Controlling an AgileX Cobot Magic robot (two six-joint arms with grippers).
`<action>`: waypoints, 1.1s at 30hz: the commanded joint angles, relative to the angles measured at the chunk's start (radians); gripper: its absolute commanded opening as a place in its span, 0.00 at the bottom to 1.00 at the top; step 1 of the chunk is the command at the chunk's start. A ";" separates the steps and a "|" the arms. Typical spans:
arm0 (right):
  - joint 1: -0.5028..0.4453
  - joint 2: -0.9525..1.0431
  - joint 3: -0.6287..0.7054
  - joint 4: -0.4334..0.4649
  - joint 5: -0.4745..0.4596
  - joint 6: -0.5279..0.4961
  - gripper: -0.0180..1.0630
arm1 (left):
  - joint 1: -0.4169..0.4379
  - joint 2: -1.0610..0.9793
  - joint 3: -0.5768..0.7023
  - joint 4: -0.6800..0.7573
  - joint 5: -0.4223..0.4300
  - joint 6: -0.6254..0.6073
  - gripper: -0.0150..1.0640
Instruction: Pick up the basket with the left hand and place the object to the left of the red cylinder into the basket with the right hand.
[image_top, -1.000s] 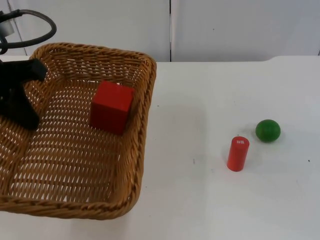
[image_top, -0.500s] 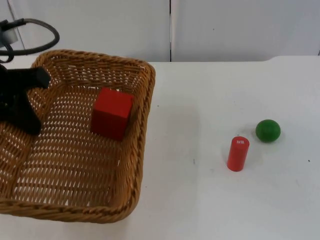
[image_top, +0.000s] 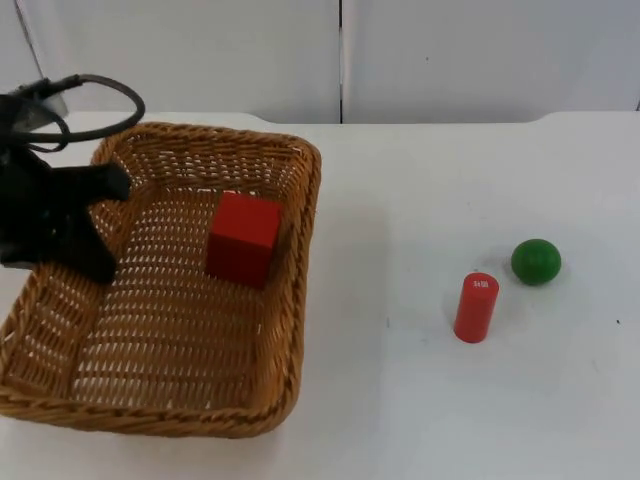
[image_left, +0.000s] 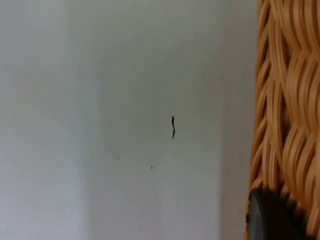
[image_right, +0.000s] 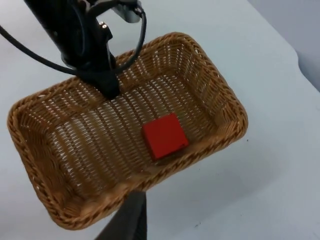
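Jaws of left gripper (image_top: 95, 262) clenched on woven wicker basket (image_top: 290, 300) rim, glossy red cube (image_top: 243, 238) inside; right jaws' state unclear

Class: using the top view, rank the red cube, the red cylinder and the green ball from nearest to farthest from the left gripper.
1. red cube, inside the basket held by the left gripper.
2. red cylinder, standing on the table to the right.
3. green ball, just beyond the cylinder.

Green ball (image_top: 536, 261) on white table (image_top: 420, 400); grey partition wall (image_top: 480, 55) behind
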 joint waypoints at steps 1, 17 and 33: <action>-0.004 -0.009 0.007 0.000 -0.012 0.007 0.99 | -0.002 0.033 -0.039 -0.064 0.008 0.009 0.01; -0.004 -0.009 0.007 0.000 -0.014 0.012 0.99 | -0.002 0.217 -0.120 -0.080 -0.014 0.080 0.01; -0.004 -0.009 0.007 0.000 -0.014 0.016 0.99 | -0.002 0.219 -0.120 -0.089 -0.011 0.080 0.01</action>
